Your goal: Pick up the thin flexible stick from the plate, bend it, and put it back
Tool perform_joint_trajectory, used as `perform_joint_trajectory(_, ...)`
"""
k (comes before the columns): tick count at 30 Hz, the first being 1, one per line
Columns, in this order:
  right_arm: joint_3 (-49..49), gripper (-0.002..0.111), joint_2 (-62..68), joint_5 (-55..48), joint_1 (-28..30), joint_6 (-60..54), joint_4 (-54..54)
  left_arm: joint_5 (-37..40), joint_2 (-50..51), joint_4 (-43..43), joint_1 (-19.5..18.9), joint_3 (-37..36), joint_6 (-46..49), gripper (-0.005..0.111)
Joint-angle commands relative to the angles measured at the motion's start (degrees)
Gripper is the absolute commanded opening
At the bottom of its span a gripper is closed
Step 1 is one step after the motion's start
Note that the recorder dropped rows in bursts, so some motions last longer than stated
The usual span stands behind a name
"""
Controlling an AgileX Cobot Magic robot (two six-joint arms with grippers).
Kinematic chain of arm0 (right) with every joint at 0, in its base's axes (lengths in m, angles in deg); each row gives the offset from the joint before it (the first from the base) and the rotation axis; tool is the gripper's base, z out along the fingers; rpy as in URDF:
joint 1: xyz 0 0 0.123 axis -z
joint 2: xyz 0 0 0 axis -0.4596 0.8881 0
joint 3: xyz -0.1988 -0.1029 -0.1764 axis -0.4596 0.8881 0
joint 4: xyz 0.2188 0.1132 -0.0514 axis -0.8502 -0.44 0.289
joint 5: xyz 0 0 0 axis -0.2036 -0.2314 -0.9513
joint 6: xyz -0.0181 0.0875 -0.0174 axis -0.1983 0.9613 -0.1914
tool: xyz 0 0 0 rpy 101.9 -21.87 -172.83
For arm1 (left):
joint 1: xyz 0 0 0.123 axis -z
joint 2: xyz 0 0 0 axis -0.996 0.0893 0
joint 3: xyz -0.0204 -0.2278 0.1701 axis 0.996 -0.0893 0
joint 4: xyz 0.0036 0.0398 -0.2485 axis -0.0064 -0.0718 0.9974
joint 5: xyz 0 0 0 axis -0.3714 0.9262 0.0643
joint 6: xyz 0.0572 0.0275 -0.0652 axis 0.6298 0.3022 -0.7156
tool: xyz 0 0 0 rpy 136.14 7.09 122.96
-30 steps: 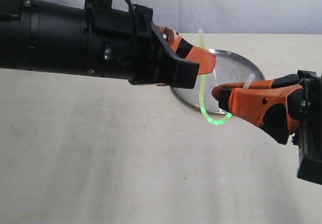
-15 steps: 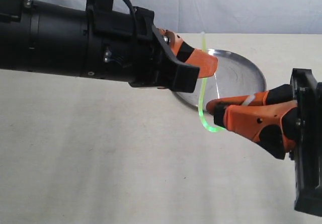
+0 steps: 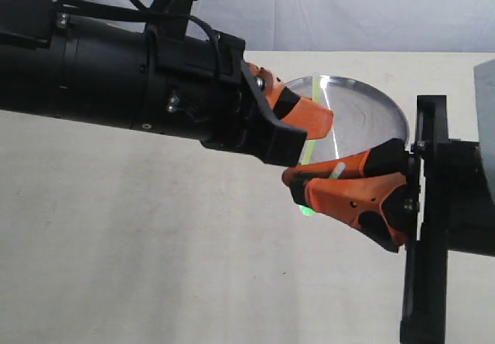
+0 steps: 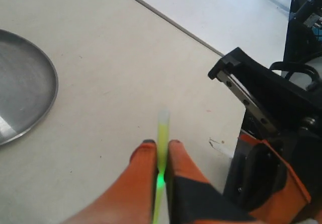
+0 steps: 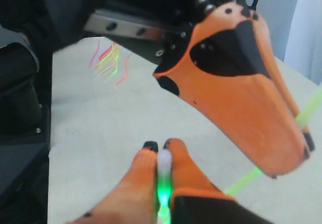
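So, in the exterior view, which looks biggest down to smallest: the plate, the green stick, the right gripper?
1-2. The plate and the right gripper: about alike; plate partly hidden, gripper maybe nearer, so unranked.
3. The stick: smallest, a thin line.

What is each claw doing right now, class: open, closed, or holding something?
The left claw is closed on the thin flexible stick.
The right claw is closed on the thin flexible stick too.
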Motion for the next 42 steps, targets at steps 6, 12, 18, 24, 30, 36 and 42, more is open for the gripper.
perform_joint_trajectory(6,-1.45,-0.001,6.06,9.98,-5.07,-2.17,-0.7,3.96,0.41,-0.52,0.23,0.06,-0.22,0.0)
perform_joint_trajectory(12,-1.45,-0.001,6.62,12.69,-6.9,-6.98,-6.11,4.08,0.41,-0.64,0.23,0.06,-0.22,0.0)
perform_joint_trajectory(18,-1.45,-0.001,6.62,14.82,-7.02,-7.76,-7.42,4.43,0.41,-0.79,0.23,0.06,-0.22,0.0)
perform_joint_trajectory(24,-1.45,-0.001,6.62,15.75,-7.02,-8.15,-7.72,5.16,0.41,-0.79,0.23,0.06,-0.22,0.0)
perform_joint_trajectory(30,-1.45,-0.001,6.62,15.99,-7.02,-8.15,-7.73,5.66,0.41,-0.79,0.23,0.06,-0.22,0.0)
perform_joint_trajectory(36,-1.45,-0.001,6.62,16.13,-7.02,-8.54,-7.73,6.51,0.76,-0.79,0.23,0.06,-1.52,0.0)
perform_joint_trajectory(42,-1.45,-0.001,6.99,16.13,-7.02,-8.55,-7.73,6.9,1.14,-0.54,0.23,0.06,-1.62,0.0)
